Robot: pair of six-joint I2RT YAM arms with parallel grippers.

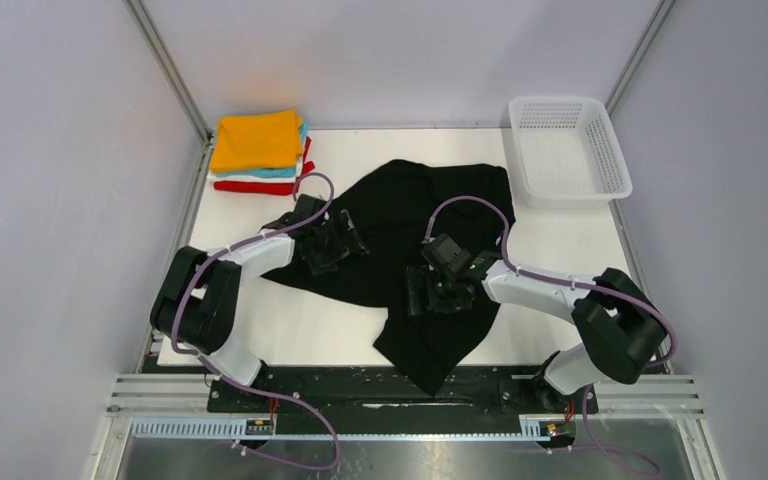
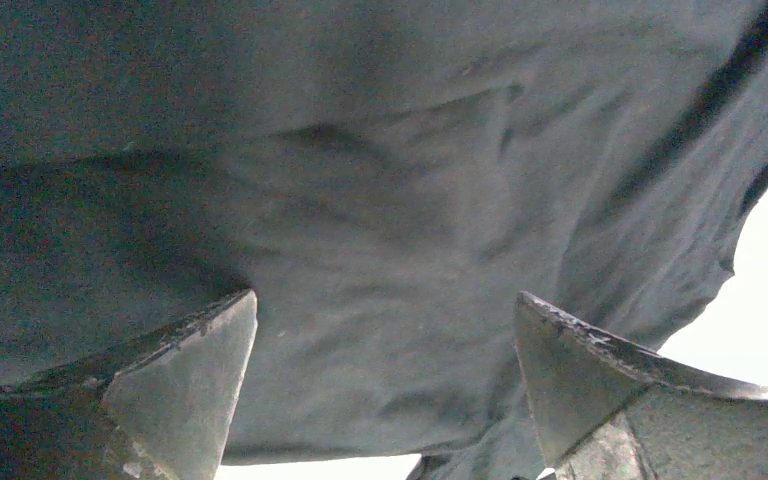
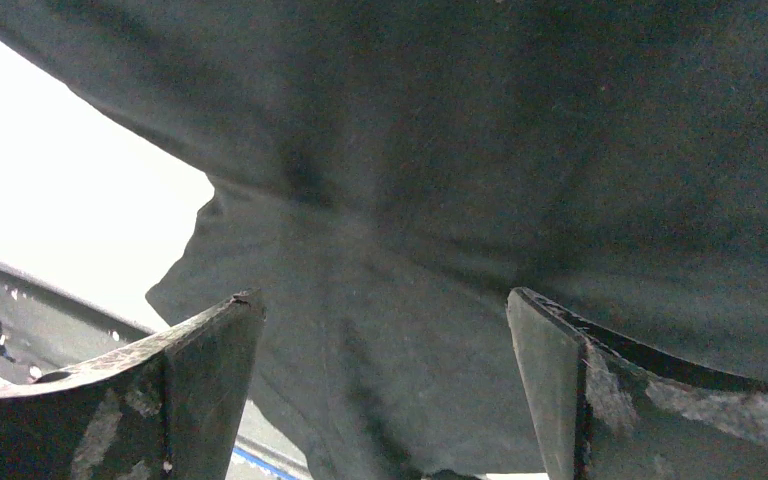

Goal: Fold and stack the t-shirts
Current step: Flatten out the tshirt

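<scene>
The black t-shirt (image 1: 410,210) lies rumpled across the bench (image 1: 570,245). The left tool (image 1: 332,245) rests over its left part, the right tool (image 1: 428,292) over its near part, each with fingers (image 2: 190,380) spread wide, cloth beneath. Folded t-shirts (image 1: 257,150) sit stacked far-left.

The white table (image 1: 290,335) bears a black t-shirt (image 1: 410,210), folded shirts (image 1: 257,142) and a mesh basket (image 1: 565,150).

The white-and-black left arm (image 1: 250,255) reaches from its base toward 1 o'clock; the black two-finger left gripper (image 2: 385,335) sits low, jaws spread wide. The matching right arm (image 1: 535,285) stretches toward 10 o'clock, and the right gripper (image 3: 385,325) is likewise agape.
</scene>
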